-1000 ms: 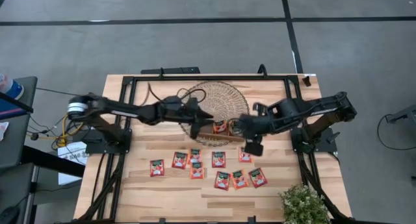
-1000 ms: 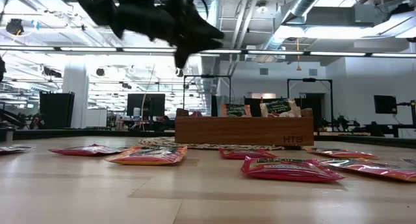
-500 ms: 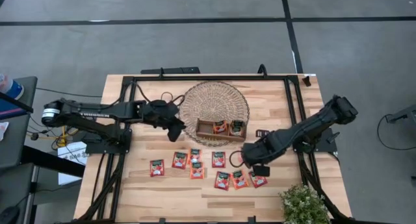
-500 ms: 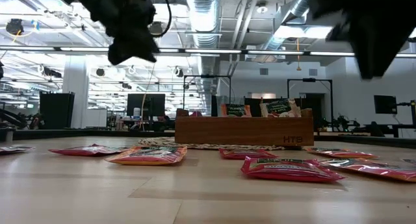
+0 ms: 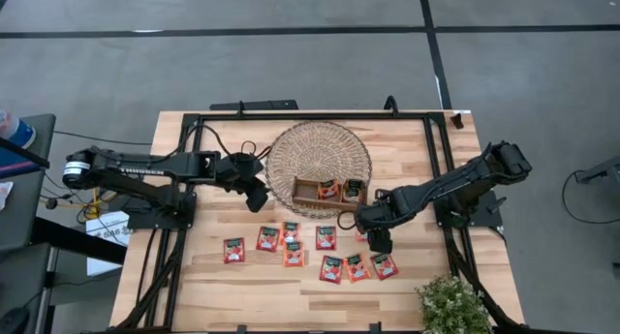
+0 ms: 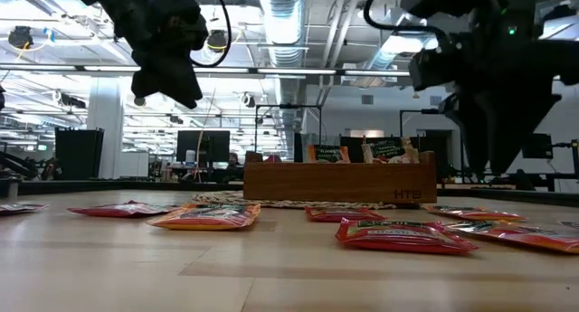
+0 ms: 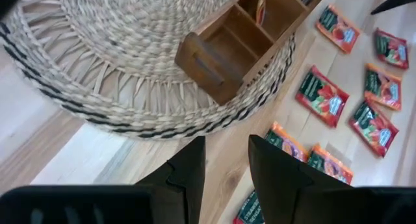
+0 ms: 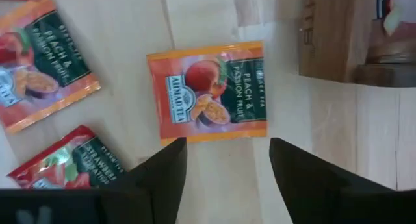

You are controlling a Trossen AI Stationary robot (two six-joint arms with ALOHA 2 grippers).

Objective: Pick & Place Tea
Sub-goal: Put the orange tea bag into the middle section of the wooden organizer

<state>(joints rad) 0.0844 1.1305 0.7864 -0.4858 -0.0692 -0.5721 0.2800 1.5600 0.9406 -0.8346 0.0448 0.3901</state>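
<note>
My right gripper [image 8: 224, 162] hangs low over the table [image 5: 407, 150], just in front of the tray [image 5: 330, 191] near its right end. Its fingers [image 8: 159, 169] stand spread, released, with nothing between them. Directly under it lies one orange sachet [image 8: 207, 92], flat on the wood and beside the tray wall; the fingers straddle one edge of it, and I cannot tell whether they touch it.

My left gripper [image 7: 224, 162] hovers above the table's left half, just off the left rim of the woven mat [image 5: 320, 160]. Its fingers [image 7: 188, 169] sit a narrow gap apart and hold nothing.

The tray rests on the mat's front part. Two sachets [image 5: 340, 189] stand upright in its compartments, one in the middle and one at the right; the left compartment holds none that I can see.

The remaining tea [image 5: 291, 239] lies flat on the table in front of the mat: a ragged row of red and orange sachets running from left of centre to beneath my right arm, with three more close together nearer the front edge. A plant [image 5: 453, 305] stands at the front right corner.
</note>
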